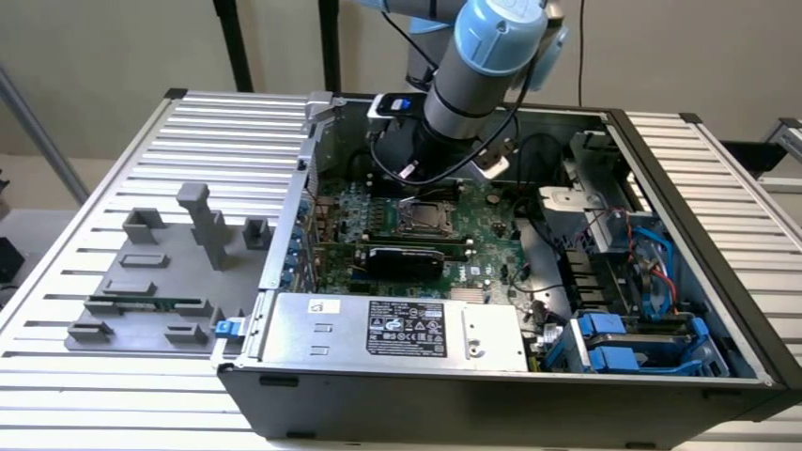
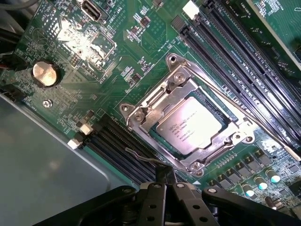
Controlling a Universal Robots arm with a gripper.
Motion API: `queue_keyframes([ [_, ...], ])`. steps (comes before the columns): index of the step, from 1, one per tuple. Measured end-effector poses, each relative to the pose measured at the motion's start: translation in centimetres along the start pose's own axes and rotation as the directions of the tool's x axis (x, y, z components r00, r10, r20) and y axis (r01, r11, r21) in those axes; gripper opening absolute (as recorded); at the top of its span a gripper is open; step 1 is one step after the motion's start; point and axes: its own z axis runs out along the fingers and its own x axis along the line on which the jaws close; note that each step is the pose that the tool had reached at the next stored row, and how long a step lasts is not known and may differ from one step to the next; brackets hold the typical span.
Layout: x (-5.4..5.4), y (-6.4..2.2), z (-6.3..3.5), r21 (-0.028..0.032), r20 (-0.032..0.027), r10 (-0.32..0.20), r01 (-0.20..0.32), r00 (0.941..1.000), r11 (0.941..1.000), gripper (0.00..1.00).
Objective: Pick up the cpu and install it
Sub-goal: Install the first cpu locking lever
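Cpu (image 2: 194, 128), a small flat square chip with a silvery top and printed lettering, lies seated in the metal socket frame (image 2: 155, 101) on the green motherboard (image 2: 117, 61). The frame's steel bracket surrounds the chip on all sides, with screws at its corners. Nothing is touching the chip's top.

In the wrist view, the claw (image 2: 165, 181) appears as black fingers pressed together into a narrow tip, closed and holding nothing. The tip hangs just beside one corner of the socket frame, near the chip but apart from it, over a thin wire lever (image 2: 143, 157) that runs along the frame's edge.

Long black memory slots (image 2: 235, 61) run along one side of the socket, and shorter dark slots (image 2: 113, 146) along the opposite side. A round coin battery (image 2: 44, 74) sits on the board well apart from the socket.

In the exterior view, the arm (image 1: 483, 66) reaches down into an open computer case (image 1: 501, 395) on a ribbed metal table (image 1: 75, 272). The claw end (image 1: 414, 174) hovers just above the socket near the middle of the board. A grey fixture plate (image 1: 150, 282) lies on the table toward the exterior view's left edge, outside the case.
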Motion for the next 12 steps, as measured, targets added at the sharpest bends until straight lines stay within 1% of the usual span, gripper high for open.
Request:
queue_keyframes([
  [12,0.61,0.79,0.45,0.0007,0.0035,-0.009,0.009,0.9999,1.0000,0.11],
])
